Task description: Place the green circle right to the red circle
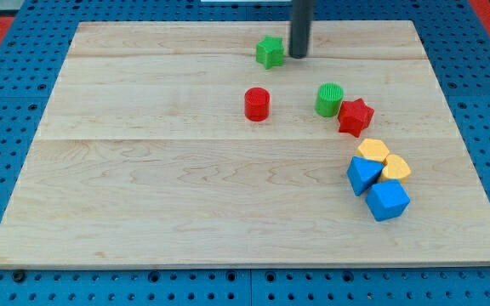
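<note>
Red circle [257, 104] sits mid-counter [143, 187]; the green star [270, 52] lies up-view, my tip [299, 55] just beside its right; there is no claw, only the rod; the green circle [330, 99] already stands right of the red circle, touching the red star [355, 116]; little seems left.

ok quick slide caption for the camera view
My tip beside the green star; green circle already right of red circle.

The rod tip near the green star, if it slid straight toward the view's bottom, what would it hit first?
Probably the green circle. My tip, right of the green star, might pass just left of that circle; depth is unclear.
</note>
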### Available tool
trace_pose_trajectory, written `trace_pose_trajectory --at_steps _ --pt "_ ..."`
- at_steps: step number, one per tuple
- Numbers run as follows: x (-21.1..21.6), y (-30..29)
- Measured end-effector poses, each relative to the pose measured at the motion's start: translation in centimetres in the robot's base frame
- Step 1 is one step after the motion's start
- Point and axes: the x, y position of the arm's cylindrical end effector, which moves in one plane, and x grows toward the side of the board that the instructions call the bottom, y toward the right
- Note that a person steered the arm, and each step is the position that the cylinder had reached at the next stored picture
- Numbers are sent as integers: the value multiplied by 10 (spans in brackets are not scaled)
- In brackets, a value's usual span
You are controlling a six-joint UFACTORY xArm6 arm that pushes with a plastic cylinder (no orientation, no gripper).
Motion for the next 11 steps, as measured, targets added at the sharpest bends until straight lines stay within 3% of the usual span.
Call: trace_pose_trajectory --at_steps 1,2,6,10,11 --pt "6 72" --pt "6 80" --pt "92 62" --pt "94 67" --pt "94 41"
